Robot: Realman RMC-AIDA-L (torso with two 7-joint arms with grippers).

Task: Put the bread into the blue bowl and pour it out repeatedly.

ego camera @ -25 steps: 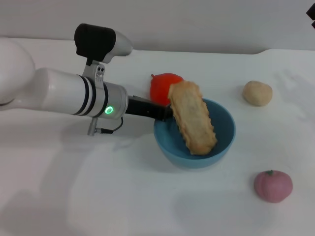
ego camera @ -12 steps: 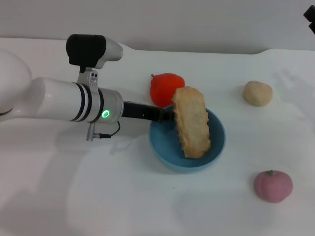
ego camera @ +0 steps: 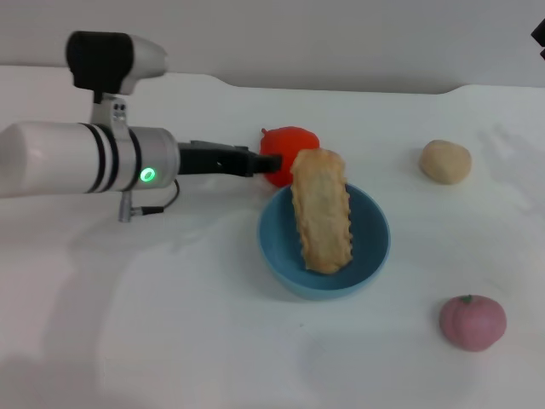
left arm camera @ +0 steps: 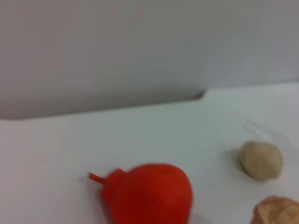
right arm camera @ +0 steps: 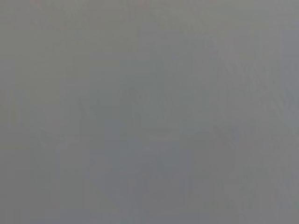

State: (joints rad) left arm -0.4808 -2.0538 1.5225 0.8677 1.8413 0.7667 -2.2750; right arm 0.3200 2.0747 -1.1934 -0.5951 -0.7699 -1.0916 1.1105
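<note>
The bread (ego camera: 322, 221) is covering the far rim and much of the inside of the blue bowl (ego camera: 368, 256). The left gripper (ego camera: 271, 168) is overlapping the red fruit (ego camera: 294, 141), its fingers unreadable. The right wrist view is showing only featureless grey.

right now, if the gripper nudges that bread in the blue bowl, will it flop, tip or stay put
The bread spans the blue bowl without sagging, so it is probably stiff. One end juts over the far rim, so a nudge there may tip or slide it. The bowl's glossy inside likely offers little grip.
</note>
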